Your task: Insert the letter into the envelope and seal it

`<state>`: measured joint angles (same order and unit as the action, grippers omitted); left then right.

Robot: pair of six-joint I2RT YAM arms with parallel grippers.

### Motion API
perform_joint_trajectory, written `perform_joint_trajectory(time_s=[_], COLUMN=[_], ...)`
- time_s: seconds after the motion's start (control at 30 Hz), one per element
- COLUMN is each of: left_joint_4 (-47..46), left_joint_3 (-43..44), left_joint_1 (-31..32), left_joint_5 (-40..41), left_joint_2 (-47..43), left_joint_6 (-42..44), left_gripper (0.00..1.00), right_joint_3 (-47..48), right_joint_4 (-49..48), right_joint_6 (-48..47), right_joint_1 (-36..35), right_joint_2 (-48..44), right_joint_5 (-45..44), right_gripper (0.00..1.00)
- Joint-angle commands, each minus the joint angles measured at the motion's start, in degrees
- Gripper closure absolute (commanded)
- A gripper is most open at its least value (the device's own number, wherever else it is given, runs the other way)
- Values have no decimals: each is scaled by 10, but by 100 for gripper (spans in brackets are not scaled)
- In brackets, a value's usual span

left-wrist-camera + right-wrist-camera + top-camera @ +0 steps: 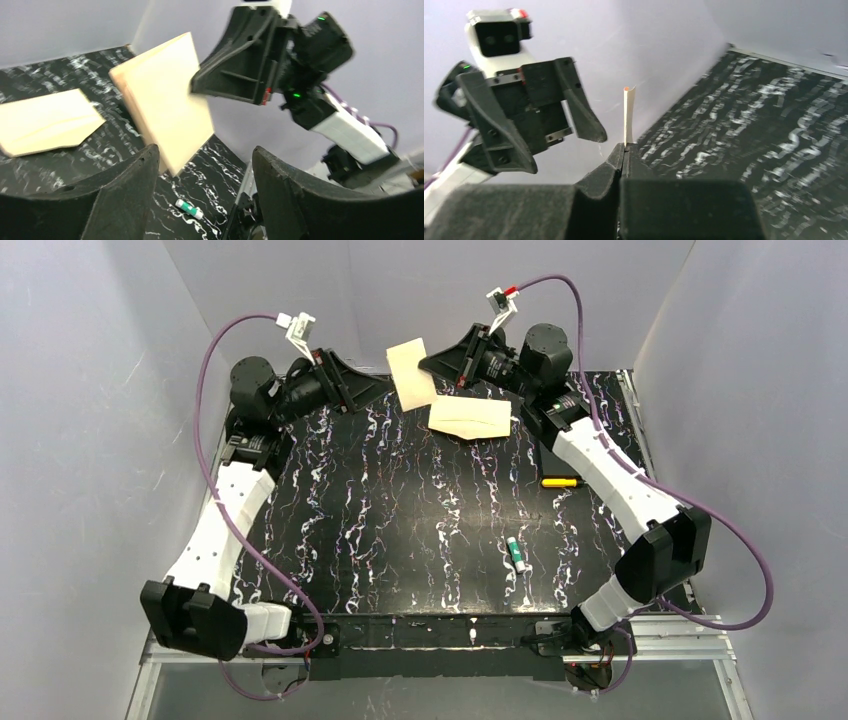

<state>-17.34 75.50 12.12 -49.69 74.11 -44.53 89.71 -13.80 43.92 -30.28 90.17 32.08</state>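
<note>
The right gripper [428, 366] held the letter [411, 375] off the table [400, 520] at the far edge, in front of the pale back wall. Its jaws were pressed tight on one edge of the sheet. From the right wrist camera the paper showed edge-on, as a thin pale strip rising upright from the closed jaws and slightly curled at its top. From the left wrist camera the same sheet appeared broad and nearly square. It was tilted, with its lower corner hanging well clear of the table. The envelope [470, 417] lay flat on the table well below the letter and nearer the arms' bases. It showed crease lines, and in the left wrist view it had one pointed end. From above, the letter's lower edge overlapped the envelope's far left corner. The left gripper [385, 388] hung near the letter on its left and held nothing, its jaws spread wide and facing the sheet. A small yellow-and-black stick [558, 481] lay on the table on the right side, beside the right arm. A small green-and-white tube [517, 554] lay nearer the bases, well apart from the envelope.
</note>
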Motion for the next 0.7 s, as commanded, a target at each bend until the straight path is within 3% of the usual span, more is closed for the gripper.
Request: perform_joint_trajectory(time_s=[0.0, 0.1, 0.27, 0.37, 0.5, 0.67], left_joint_4=[147, 232, 162, 130, 123, 103], left_joint_3=[-19, -2, 13, 13, 36, 47], left_joint_1=[-8, -9, -10, -10, -10, -10], left_joint_5=[145, 195, 58, 31, -1, -21], left_joint_2=[-57, -54, -17, -9, -4, -8], left_joint_6=[83, 92, 33, 4, -21, -69], left_gripper=[28, 21, 6, 5, 8, 17], right_joint_3=[18, 7, -10, -24, -30, -48], right_joint_4=[99, 70, -36, -117, -142, -206], right_joint_6=[-81, -63, 18, 79, 107, 161], right_joint_1=[2, 2, 1, 1, 1, -3], right_joint_2=[-43, -41, -19, -11, -4, 11], right_joint_5=[-113, -82, 21, 47, 47, 48], right_gripper=[99, 99, 99, 99, 99, 99])
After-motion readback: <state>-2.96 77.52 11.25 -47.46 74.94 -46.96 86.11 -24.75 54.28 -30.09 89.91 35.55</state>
